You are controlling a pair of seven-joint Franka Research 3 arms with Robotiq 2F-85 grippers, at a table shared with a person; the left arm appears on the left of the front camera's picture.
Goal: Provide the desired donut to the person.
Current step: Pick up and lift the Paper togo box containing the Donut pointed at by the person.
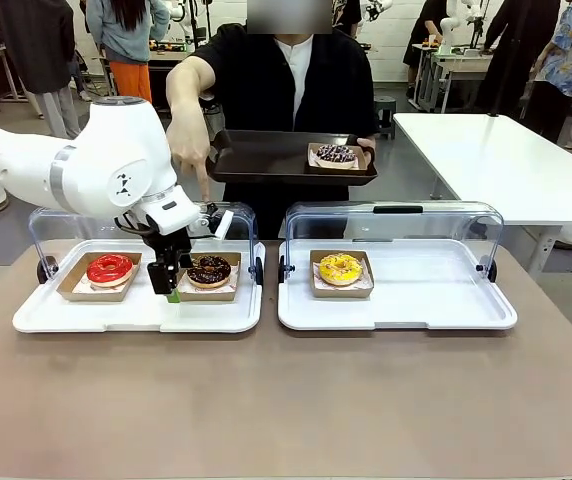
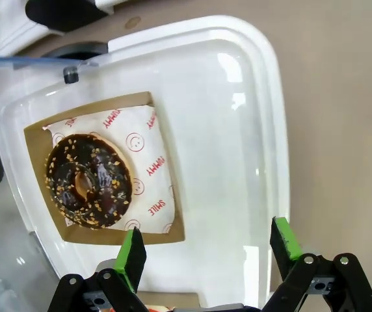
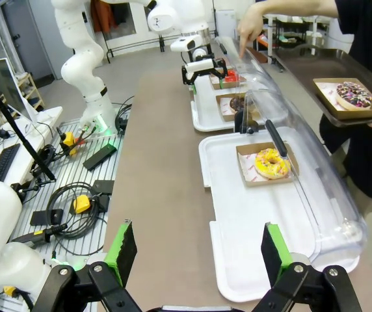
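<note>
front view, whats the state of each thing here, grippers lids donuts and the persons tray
left gripper, open, over the left tray beside the chocolate donut
right gripper, open, empty
left lid, swung back open
right lid, swung back open
chocolate donut, in its box, untouched
person's hand, pointing down toward the chocolate donut
black tray, held up, carrying one sprinkled donut

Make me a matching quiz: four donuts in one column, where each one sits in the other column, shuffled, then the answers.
1. red donut
2. chocolate donut
3. yellow donut
4. sprinkled donut

A. right white tray
B. dark tray held by the person
C. left white tray, beside the open left tool
D. left white tray, far left end

Pairs: 1-D, 2-C, 3-A, 4-B
</note>
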